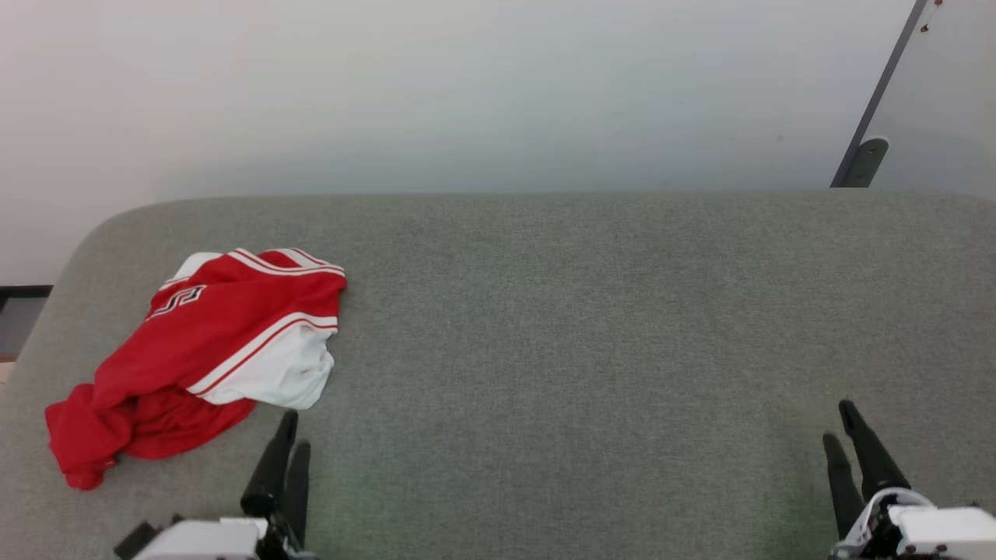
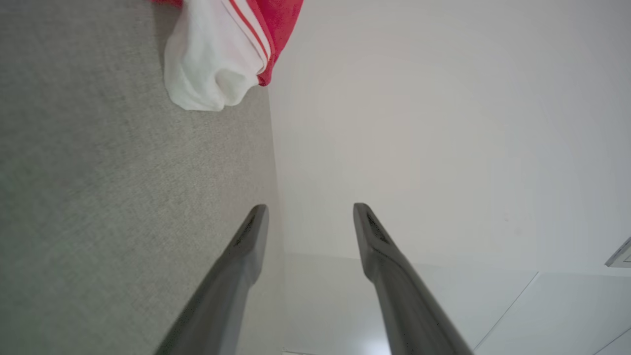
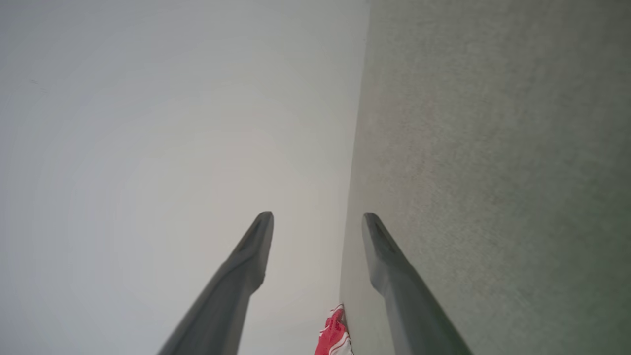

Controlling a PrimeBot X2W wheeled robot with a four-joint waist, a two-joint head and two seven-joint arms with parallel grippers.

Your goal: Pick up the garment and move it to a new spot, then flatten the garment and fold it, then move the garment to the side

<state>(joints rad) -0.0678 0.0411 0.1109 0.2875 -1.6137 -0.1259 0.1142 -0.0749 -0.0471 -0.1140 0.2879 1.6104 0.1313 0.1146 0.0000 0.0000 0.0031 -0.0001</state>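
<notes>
The left hand (image 1: 296,429) hovers over the near edge of the grey, fabric-covered surface (image 1: 583,311). Its wrist view shows its two dark fingers spread wide with nothing between them. The garment (image 1: 210,342) lies crumpled on the left part of the surface, just beyond that hand's fingertips and to their left, near them but not touching (the closest part is a white panel edged with red-and-white stripes). Its red body bunches toward the near-left corner, and part of a black-and-white numeral shows on the far side of the pile. The right hand (image 1: 837,421) is at the near right, well apart from the garment. It is likewise wide and empty, with its fingers pointing toward the pale wall (image 1: 467,93) behind the surface. A dark slanted post (image 1: 864,159) stands against the wall at the far right.
</notes>
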